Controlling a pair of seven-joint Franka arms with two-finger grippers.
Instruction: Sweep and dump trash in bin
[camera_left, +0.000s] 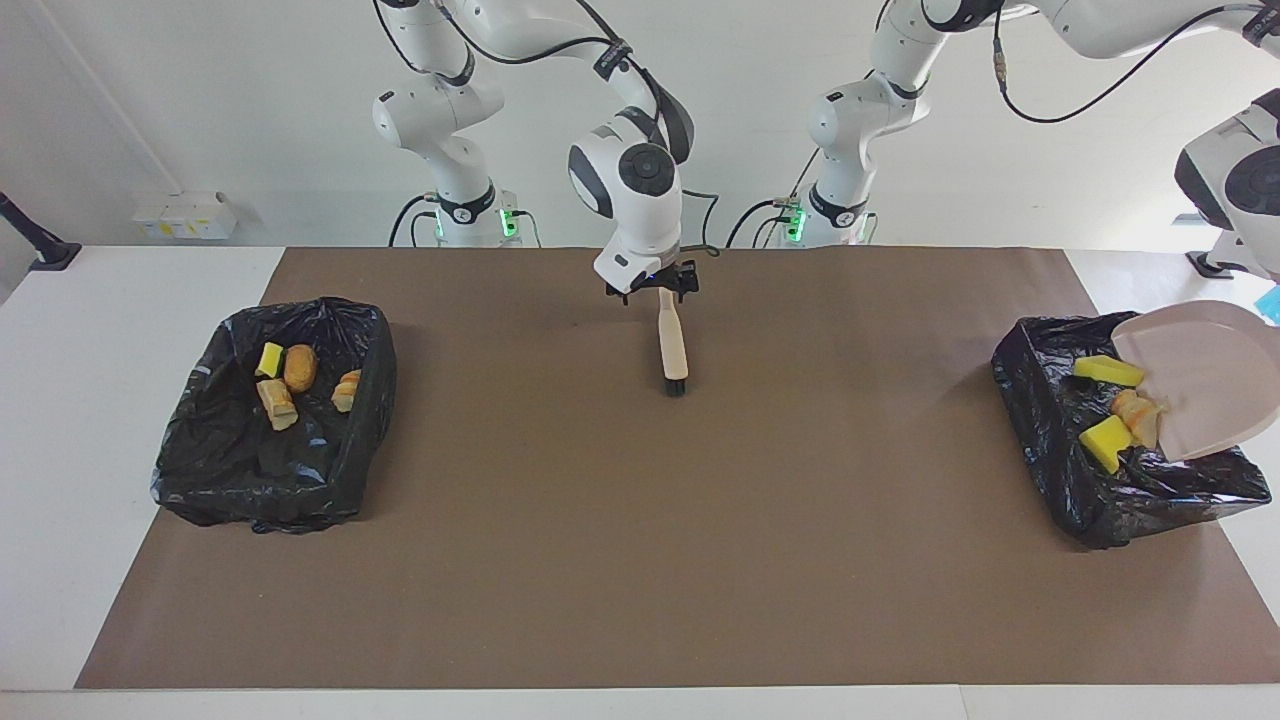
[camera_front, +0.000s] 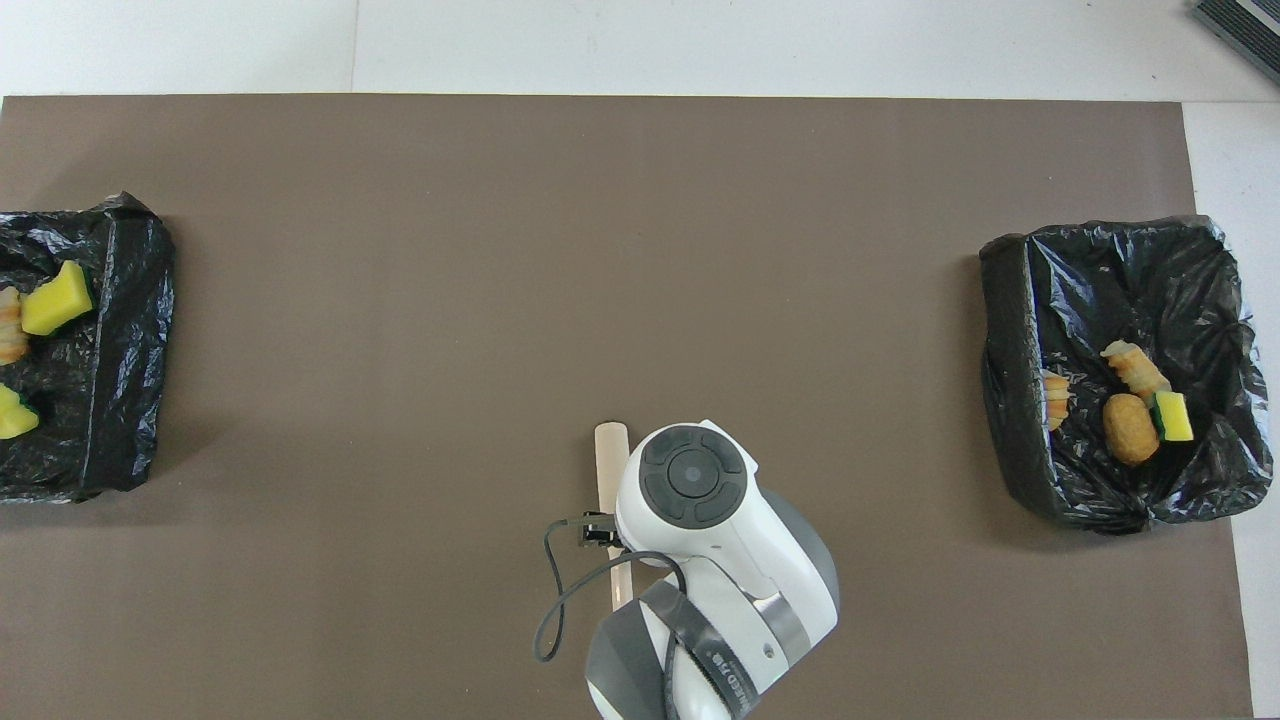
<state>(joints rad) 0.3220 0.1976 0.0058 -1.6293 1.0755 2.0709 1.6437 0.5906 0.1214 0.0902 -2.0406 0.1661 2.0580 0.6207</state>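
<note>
My right gripper (camera_left: 652, 287) hangs spread wide over the near end of the brush (camera_left: 673, 345). The brush lies flat on the brown mat (camera_left: 640, 520) covering the white table (camera_left: 60, 400), with a white wall (camera_left: 200, 100) at the robots' backs. Seen from overhead, its long axis runs six to twelve o'clock, bristles at twelve. My left gripper, closed, is out of view. The dustpan (camera_left: 1205, 375) tilts over the nine o'clock bin (camera_left: 1150, 490), which holds three pieces of trash (camera_left: 1108, 371); four more lie in the three o'clock bin (camera_left: 200, 470).
</note>
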